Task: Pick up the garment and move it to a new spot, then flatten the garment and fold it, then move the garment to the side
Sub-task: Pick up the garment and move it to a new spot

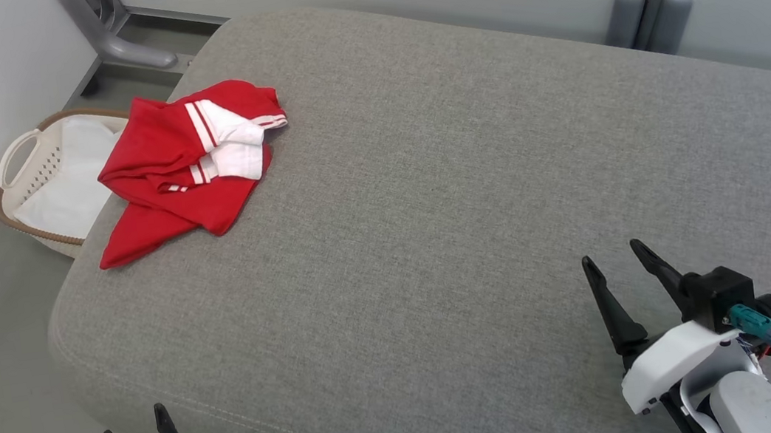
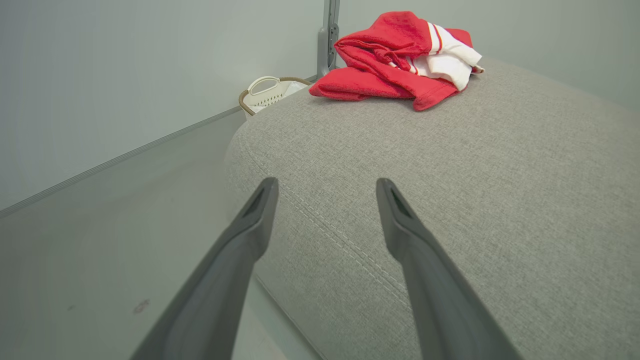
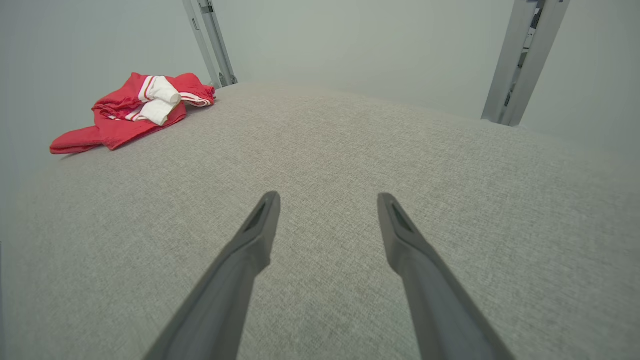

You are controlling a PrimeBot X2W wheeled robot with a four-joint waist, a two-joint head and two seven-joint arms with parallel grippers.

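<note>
**Tool state.** The left tool [image 1: 133, 421] is spread wide and carries nothing. It hangs at the near left corner of the grey fabric-covered padded worktop [image 1: 426, 189], with its fingers pointing along the left edge. The right tool [image 1: 612, 252] is also spread wide and empty. It hangs above the near right part of the worktop, clear of the fabric.

**Task item.** The red garment with white striped trim [image 1: 162, 164] lies crumpled in a loose heap at the far left corner of the worktop. One red flap reaches the left edge. Both tools are well apart from it.

**Surroundings.** A white perforated plastic laundry basket with a brown rim [image 1: 40, 169] stands on the floor, just beside the far left corner.

**Step in hand.** Judged from this layout, the first step, picking up the garment, is not yet begun.

**Next move.**
1. Extend the left tool, the nearer one, along the left edge to the heap.
2. Lower it onto a raised fold, not onto a flat layer.
3. Close it on the cloth only, and keep the overhanging flap from sliding toward the basket.
</note>
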